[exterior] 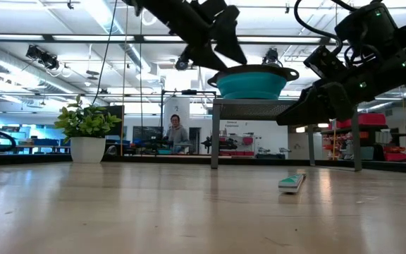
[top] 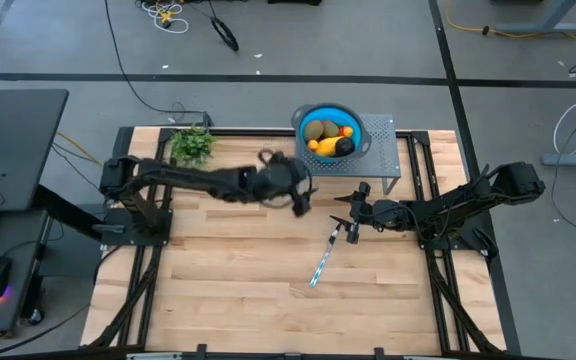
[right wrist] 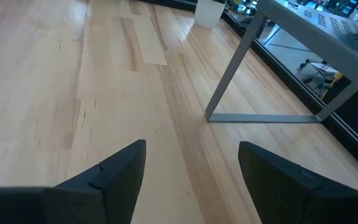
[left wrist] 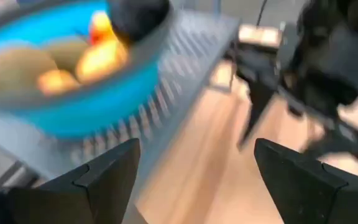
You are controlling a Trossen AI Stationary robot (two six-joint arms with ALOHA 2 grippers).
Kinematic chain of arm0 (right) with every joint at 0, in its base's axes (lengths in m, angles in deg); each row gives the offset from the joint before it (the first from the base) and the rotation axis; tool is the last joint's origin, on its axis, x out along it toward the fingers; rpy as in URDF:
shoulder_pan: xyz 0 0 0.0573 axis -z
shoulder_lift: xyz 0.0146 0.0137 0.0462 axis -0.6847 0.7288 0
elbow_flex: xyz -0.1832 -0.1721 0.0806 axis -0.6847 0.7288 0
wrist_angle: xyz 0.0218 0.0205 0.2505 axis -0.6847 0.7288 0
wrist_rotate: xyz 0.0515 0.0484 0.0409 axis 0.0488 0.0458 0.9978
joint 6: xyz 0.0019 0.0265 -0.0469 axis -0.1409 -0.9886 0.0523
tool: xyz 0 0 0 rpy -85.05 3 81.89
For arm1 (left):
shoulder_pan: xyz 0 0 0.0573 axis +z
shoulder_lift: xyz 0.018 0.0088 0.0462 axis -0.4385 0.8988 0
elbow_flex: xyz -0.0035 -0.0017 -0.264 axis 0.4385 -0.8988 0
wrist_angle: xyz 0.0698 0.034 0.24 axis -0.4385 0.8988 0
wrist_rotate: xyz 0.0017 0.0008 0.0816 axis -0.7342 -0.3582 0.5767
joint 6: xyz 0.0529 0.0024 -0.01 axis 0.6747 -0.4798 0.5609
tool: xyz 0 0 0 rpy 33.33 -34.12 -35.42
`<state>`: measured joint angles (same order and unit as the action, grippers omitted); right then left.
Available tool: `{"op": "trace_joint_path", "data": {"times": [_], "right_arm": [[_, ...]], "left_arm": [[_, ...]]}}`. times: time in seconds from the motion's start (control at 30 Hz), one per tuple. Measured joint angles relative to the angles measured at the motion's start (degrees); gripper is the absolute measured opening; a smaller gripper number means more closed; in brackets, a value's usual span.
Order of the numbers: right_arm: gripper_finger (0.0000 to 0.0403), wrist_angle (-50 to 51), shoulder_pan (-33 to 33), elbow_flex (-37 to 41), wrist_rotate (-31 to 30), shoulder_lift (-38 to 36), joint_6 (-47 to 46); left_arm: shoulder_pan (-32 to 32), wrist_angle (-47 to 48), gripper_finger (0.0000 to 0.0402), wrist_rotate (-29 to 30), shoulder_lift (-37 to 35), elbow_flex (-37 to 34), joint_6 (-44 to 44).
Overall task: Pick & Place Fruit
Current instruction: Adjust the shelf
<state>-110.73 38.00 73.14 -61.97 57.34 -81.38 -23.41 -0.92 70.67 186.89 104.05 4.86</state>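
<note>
The fruit [top: 324, 138] lies in a blue bowl [top: 354, 122] on a grey perforated stand [top: 380, 150] at the table's far side: olive-brown ovals, yellow-orange pieces, a small red bit and a dark piece. The left wrist view shows the same fruit [left wrist: 55, 59] close up in the bowl [left wrist: 86, 99]. My left gripper [top: 304, 203] hovers open and empty above the table, just near and left of the stand, its fingers [left wrist: 110, 171] apart. My right gripper [top: 345, 218] stands open and empty over bare wood near the stand's near legs, and its own view shows the same gripper [right wrist: 191, 168].
A slim silver-blue utensil [top: 325, 257] lies on the wood near the right gripper, toward the near edge. A potted green plant [top: 192, 145] stands at the far left. The stand's legs [right wrist: 229, 81] rise close ahead of the right gripper. A person [exterior: 176, 132] sits in the room beyond.
</note>
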Motion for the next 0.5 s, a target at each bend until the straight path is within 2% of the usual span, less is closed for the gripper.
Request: {"op": "trace_joint_path", "data": {"times": [0.33,0.5], "right_arm": [[0.0268,-0.9,0.0,0.0,0.0,0.0,-0.4],[0.0268,-1.9,0.0,0.1,1.0,0.0,-0.7]], "left_arm": [[-11.0,0.2,0.0325,14.0,-4.3,-9.4,-7.7],[-14.9,-12.7,0.0325,17.0,-7.1,-18.8,-7.9]]}}
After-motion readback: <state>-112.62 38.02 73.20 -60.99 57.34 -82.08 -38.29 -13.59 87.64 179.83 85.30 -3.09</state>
